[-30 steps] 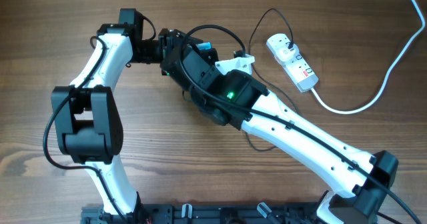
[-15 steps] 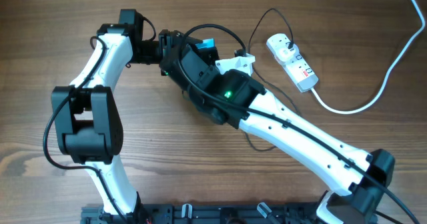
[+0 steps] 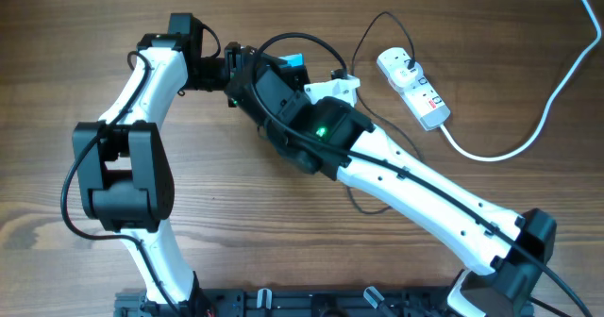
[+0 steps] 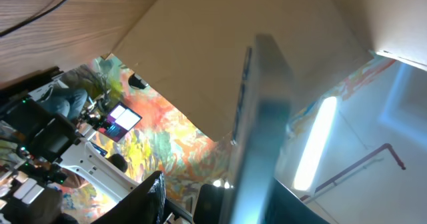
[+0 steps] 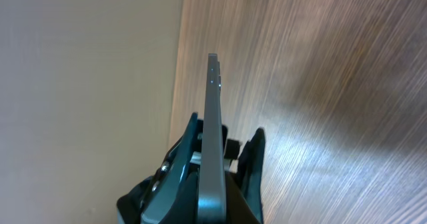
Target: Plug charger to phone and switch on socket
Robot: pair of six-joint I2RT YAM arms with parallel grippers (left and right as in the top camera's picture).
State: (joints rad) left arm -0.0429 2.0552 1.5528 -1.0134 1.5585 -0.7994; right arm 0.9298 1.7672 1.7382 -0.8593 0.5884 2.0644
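Phone: we see the phone (image 3: pixel 295 64) as a thin flat slab, a corner of cyan screen showing, held edge-on where the two arms meet
Right gripper: the right gripper (image 5: pixel 221 144) pinches the phone's smooth grey edge between dark fingers
Left gripper: the left gripper (image 3: pixel 234 72), matte black, sits just beside the phone; we cannot tell whether it is spread or closed
Charger: the charger (image 3: pixel 381 15), a thin black cable, arcs to the socket
Socket: the socket (image 3: pixel 413 89), a white oblong with red switches, lies well apart from the phone, its thick white cord (image 3: pixel 500 157) curving away
Table: the table (image 3: pixel 236 185) is streaked brown wood grain

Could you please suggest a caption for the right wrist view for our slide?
Right gripper clamps the thin flat grey smartphone edge-on, with the brown wooden table behind.
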